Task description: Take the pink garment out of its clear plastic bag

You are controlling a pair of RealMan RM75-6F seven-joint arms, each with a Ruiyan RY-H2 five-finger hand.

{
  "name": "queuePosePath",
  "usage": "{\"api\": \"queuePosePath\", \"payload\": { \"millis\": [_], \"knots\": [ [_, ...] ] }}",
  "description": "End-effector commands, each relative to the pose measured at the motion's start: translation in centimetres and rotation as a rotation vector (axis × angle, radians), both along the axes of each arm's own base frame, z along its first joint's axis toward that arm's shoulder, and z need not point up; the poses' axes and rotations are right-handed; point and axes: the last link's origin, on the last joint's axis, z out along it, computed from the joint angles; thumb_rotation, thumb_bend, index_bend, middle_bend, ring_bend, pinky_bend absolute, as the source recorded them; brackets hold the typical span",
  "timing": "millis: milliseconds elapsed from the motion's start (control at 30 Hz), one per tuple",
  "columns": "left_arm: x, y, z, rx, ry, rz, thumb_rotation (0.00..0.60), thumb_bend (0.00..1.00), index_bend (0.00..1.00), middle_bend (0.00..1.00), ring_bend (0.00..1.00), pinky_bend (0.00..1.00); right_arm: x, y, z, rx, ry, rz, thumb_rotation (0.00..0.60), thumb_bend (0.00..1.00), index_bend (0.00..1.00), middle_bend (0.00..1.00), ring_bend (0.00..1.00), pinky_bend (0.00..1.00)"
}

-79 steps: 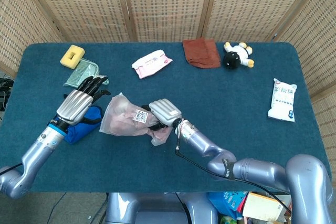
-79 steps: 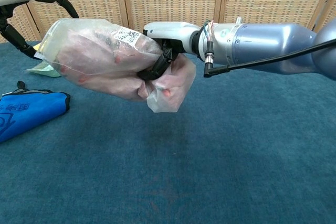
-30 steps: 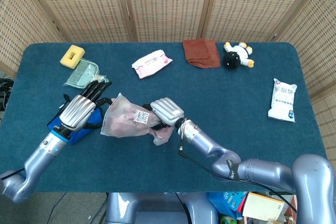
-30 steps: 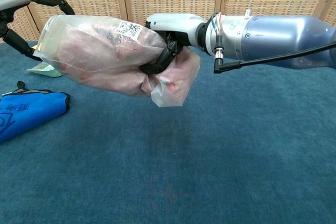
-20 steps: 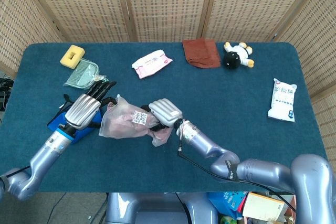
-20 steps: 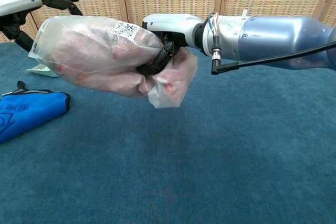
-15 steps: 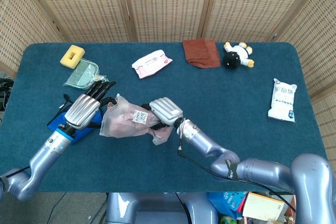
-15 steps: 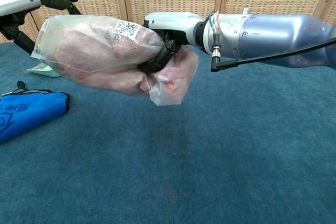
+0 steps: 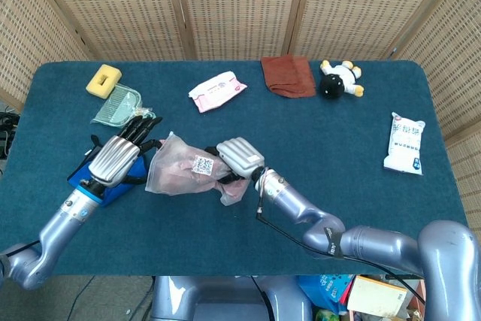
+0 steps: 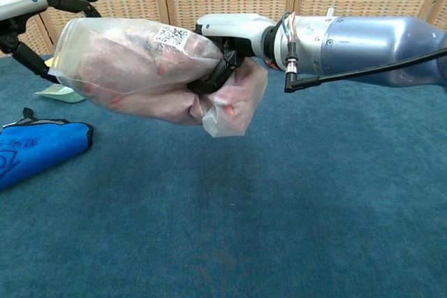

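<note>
The right hand (image 9: 239, 157) is clenched in a grip, the left hand (image 9: 116, 159) spreads its fingers (image 9: 143, 128).

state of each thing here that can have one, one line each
clear plastic bag: held off the table, pink garment inside it
right robot hand: grips the bag's bunched end
left robot hand: fingers apart at the bag's far end, holding nothing
blue fabric pouch: flat on the table
brown folded cloth: lying folded

All I can make out from here is a white sticker with a QR code (image 10: 172, 35) on the clear plastic bag (image 10: 126, 61), while the print on the white packet (image 9: 403, 143) is too small to read.
</note>
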Motion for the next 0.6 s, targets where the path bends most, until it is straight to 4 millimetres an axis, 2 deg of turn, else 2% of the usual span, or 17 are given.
{"api": "queuePosePath", "payload": {
  "millis": [33, 600],
  "knots": [
    [0.21, 0.06, -0.19, -0.003, 0.0, -0.002, 0.6, 0.22, 0.36, 0.0, 0.0, 0.0, 0.12, 0.15, -0.01, 0.002, 0.0, 0.007, 0.6, 1.0, 0.51, 0.63, 0.68, 0.75],
    [1.02, 0.08, -0.73, -0.012, 0.005, -0.009, 0.6, 0.22, 0.36, 0.0, 0.0, 0.0, 0.45, 0.03, 0.09, -0.005, -0.001, 0.009, 0.6, 1.0, 0.51, 0.63, 0.67, 0.75]
  ]
}}
